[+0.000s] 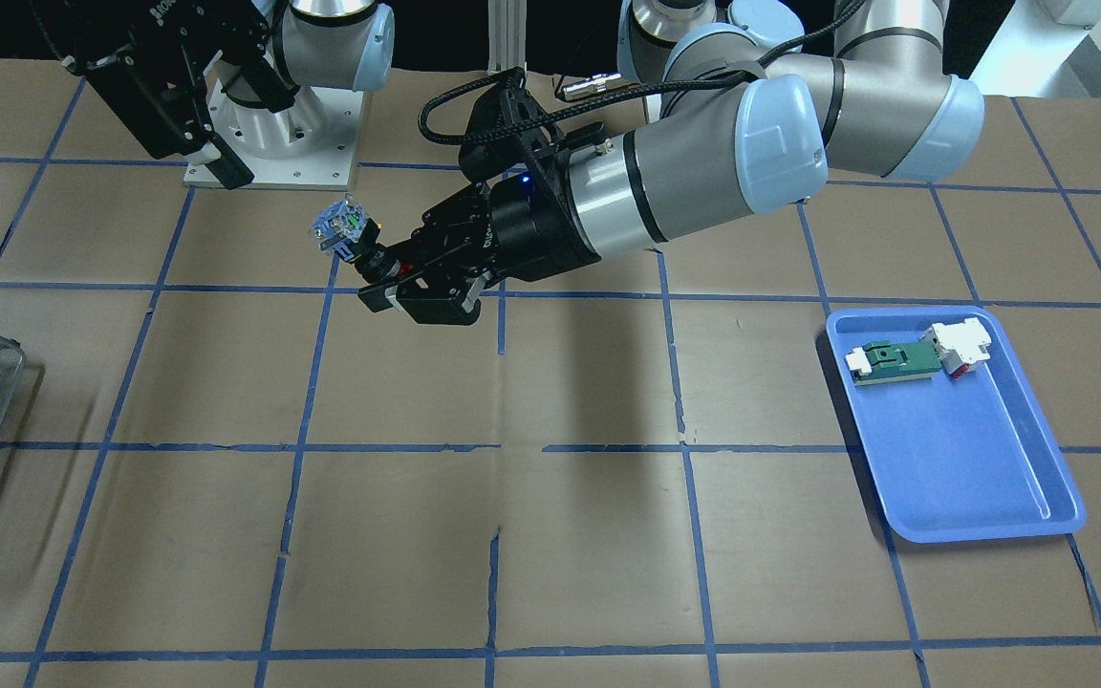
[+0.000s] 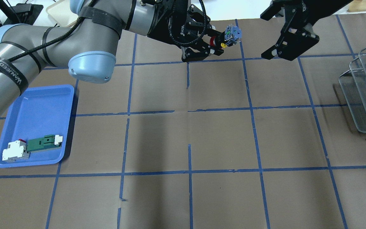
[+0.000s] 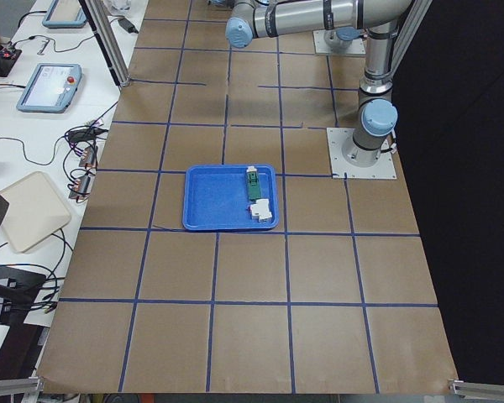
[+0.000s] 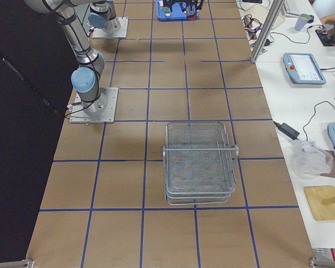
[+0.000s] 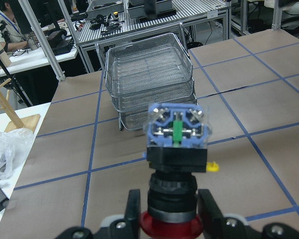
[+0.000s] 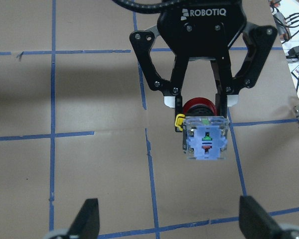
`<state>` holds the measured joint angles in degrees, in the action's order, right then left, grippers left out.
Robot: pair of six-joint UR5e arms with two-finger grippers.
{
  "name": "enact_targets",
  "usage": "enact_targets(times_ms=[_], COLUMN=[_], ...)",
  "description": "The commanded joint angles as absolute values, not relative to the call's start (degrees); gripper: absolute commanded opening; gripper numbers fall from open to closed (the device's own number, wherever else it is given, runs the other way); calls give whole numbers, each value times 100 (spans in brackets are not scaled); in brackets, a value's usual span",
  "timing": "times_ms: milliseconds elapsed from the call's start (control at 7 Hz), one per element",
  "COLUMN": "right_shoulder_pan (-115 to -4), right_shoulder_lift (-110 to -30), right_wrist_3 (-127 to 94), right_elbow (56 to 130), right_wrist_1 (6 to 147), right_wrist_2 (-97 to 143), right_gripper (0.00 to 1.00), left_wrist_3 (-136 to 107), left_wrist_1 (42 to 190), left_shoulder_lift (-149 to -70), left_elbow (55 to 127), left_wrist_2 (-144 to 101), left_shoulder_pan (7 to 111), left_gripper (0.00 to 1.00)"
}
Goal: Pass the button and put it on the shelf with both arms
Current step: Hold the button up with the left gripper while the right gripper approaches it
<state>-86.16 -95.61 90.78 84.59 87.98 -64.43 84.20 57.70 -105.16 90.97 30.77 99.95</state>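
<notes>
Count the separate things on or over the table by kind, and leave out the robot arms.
push-button switch: 1
wire mesh shelf: 1
blue plastic tray: 1
green-and-white flat part: 1
white-and-red block: 1
Total: 5

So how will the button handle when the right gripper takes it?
Probably rigid: the button looks like hard plastic and juts straight out of the left gripper. Its black body is round, so it may twist in a two-finger pinch. The squarish clear block seems the surer grip for the open right gripper.
</notes>
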Motion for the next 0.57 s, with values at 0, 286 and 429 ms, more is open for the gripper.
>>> enact_targets(times_ms=[0,286,429], right_shoulder_pan=[-8867,-8868,-8859], right_shoulder_lift=[-9422,-9465,-9475], right_wrist_3=[9220,9132,9114], right_elbow=[8464,8455,8472], right_wrist_1=[9026,9035,9018], right_wrist_2=[-6442,-6381,-6407], right_gripper=[100,100,100], left_wrist_3=[8246,8148,8139], left_wrist_1=[5774,5783,5783], left_shoulder_lift=[-10381,-10222,-10178], left_elbow=[9036,9105,9114], left_wrist_2=[3093,3120,3111], left_shoulder_pan=[10237,10362,10362], left_gripper=[0,0,0])
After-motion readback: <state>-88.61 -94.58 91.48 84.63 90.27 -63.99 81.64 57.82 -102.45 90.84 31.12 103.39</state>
